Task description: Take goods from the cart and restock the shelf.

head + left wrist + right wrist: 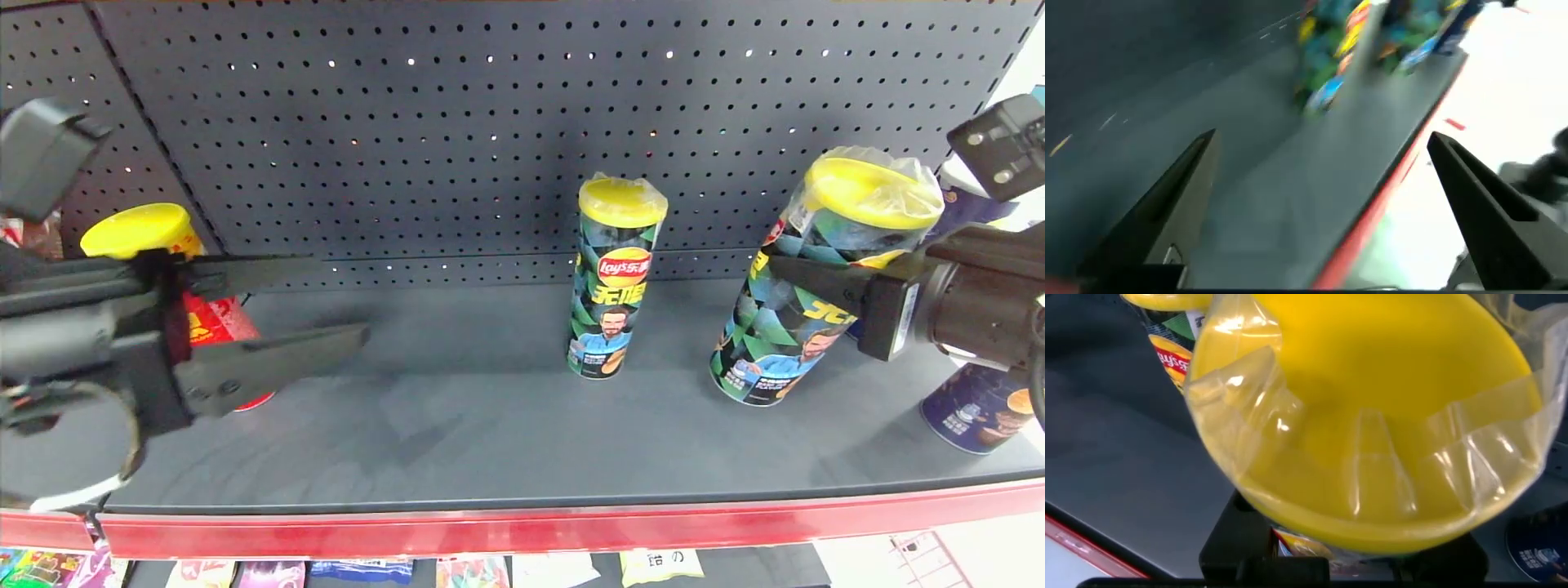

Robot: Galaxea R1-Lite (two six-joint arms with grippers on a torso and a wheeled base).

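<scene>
One green can [780,347], gripped tilted by the right pincer [816,273] over the shelf [457,433], wants righting before release beside the standing can [614,282]; the left pincer [339,298] hangs wide, empty.

Left claw [343,296]: arm level, fingers spread wide, empty, well left of the upright chip can [616,278].
Right claw [796,273]: clamped on the tilted chip can [784,343], just right of the upright one.

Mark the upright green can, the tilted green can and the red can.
upright green can [614,286]: head view, middle of its label.
tilted green can [774,353]: head view, lower body.
red can [140,229]: head view, its yellow lid.
</scene>
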